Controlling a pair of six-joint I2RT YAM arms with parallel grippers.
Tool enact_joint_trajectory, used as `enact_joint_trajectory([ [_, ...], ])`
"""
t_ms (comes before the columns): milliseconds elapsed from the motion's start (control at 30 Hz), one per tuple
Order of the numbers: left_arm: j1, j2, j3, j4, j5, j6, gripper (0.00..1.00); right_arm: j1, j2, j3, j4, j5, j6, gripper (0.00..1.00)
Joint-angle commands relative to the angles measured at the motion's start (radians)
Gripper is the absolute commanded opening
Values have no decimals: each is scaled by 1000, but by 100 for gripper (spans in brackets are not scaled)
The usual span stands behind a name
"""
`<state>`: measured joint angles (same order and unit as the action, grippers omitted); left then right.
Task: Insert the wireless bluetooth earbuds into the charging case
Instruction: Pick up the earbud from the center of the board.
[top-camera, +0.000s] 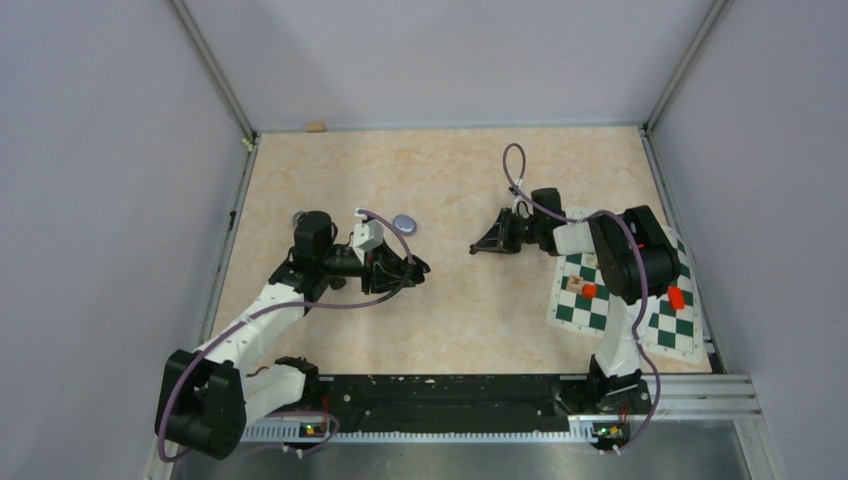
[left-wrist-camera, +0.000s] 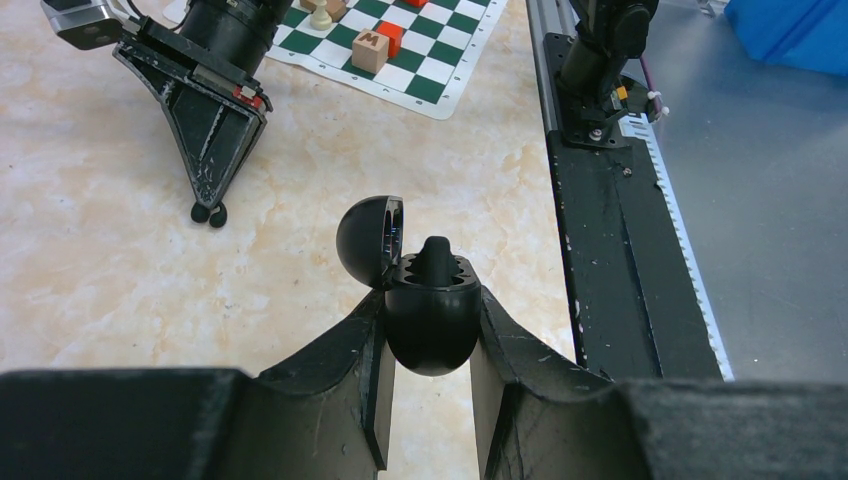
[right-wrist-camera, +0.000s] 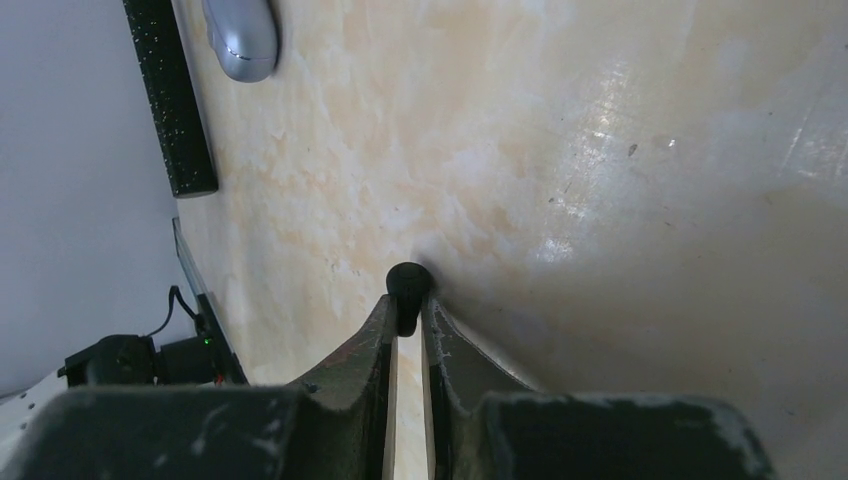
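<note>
Nearest, the left tool (left-wrist-camera: 430, 318) is clamped on the black charging case (left-wrist-camera: 432, 345), whose lid (left-wrist-camera: 362, 238) is hinged open. One black earbud (left-wrist-camera: 437, 258) appears already seated in it, stem up, so I judge this pair half done. Just beyond, to the right, the right tool (right-wrist-camera: 408, 303) pinches the second black earbud (right-wrist-camera: 408, 278), glossy and bean-small, at or just above the surface (top-camera: 450, 330), not yet in. Farther back lies a pale oval case (top-camera: 404, 223), lid down; whether it is filled cannot be told.
</note>
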<state>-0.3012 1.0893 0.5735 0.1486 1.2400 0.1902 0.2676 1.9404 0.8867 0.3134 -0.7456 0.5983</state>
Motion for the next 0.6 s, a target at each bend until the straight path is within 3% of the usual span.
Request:
enact_joint_trajectory([
  [0, 1, -8, 35, 16, 6, 16, 0, 18, 16, 1, -13, 13, -14, 7],
  [567, 1, -29, 28, 17, 0, 24, 0, 15, -212, 70, -30, -90, -67, 1],
])
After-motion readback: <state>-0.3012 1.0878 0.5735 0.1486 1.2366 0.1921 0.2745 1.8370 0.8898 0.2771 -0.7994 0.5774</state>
